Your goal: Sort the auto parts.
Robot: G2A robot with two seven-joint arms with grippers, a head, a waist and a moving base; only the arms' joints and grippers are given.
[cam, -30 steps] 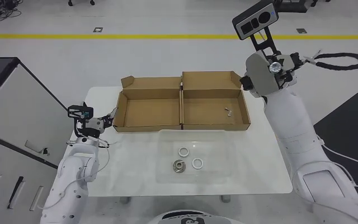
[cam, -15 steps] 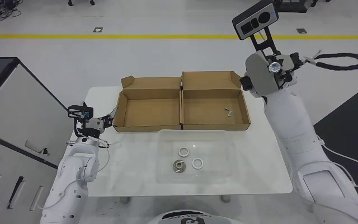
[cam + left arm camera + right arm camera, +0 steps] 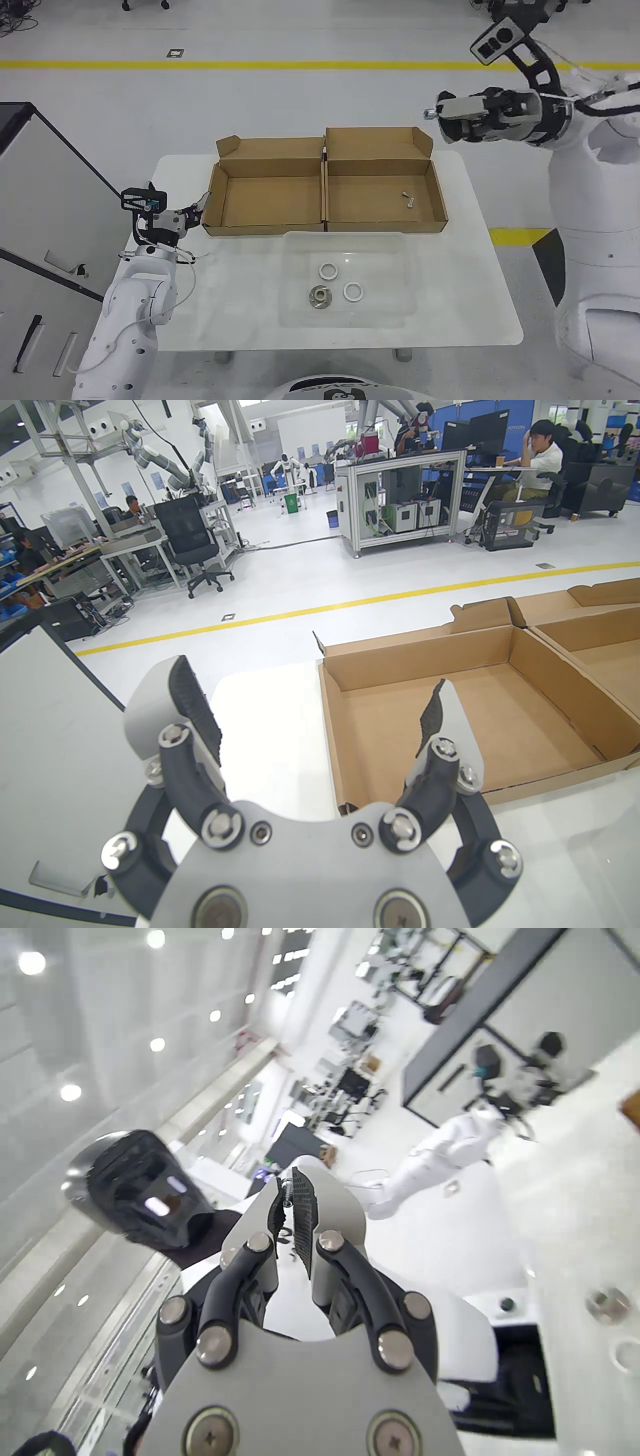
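The right end effector (image 3: 290,1182) pinches a small coil spring (image 3: 286,1195) between its fingertips, held high off the far corner of the right-hand cardboard box (image 3: 365,200). A small metal fastener (image 3: 407,197) lies inside that box, on the side nearer this end effector. The left end effector (image 3: 310,695), fingers spread wide, sits just beside the outer wall of the left-hand cardboard box (image 3: 525,725). Between the two arms, well apart from both end effectors, a clear tray (image 3: 395,250) on the tabletop (image 3: 465,290) holds a white ring (image 3: 328,271), a second white ring (image 3: 352,291) and a round metal part (image 3: 320,296).
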